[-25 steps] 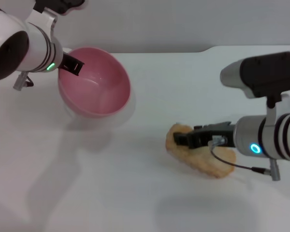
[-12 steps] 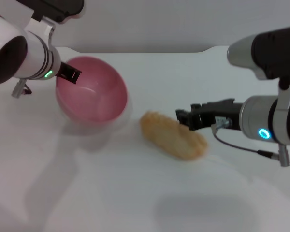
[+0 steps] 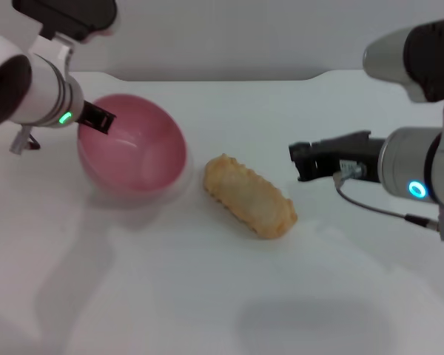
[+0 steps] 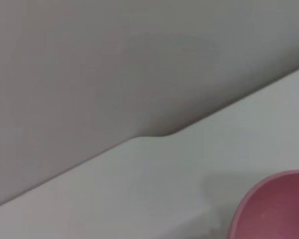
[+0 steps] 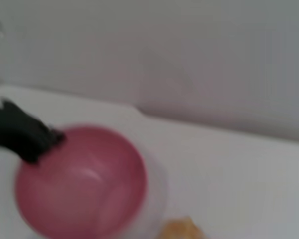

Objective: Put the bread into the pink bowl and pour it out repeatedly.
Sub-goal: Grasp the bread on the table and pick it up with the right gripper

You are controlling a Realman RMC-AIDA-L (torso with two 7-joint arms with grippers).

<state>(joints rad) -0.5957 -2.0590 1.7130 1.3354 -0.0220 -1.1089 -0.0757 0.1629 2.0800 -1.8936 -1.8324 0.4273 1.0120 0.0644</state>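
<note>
— Where are the arms?
— Left gripper [image 3: 96, 117] clamps the rim of the smooth pink bowl [image 3: 133, 151], tilted above the white table [image 3: 207, 296]; right gripper [image 3: 300, 161] hangs beside the bread [image 3: 249, 195], apart from it, fingers' state unclear.
— The bread?
— Oblong, ridged, tan; lying between bowl and right gripper.

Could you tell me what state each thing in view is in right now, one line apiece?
bread: lying on the table beside the bowl, free of both grippers.
pink bowl: empty, tipped toward the bread, rim held by the left gripper.
left gripper: shut on the bowl's rim.
right gripper: above the table, right of the bread, holding nothing.
table: white, bearing the bread.
</note>
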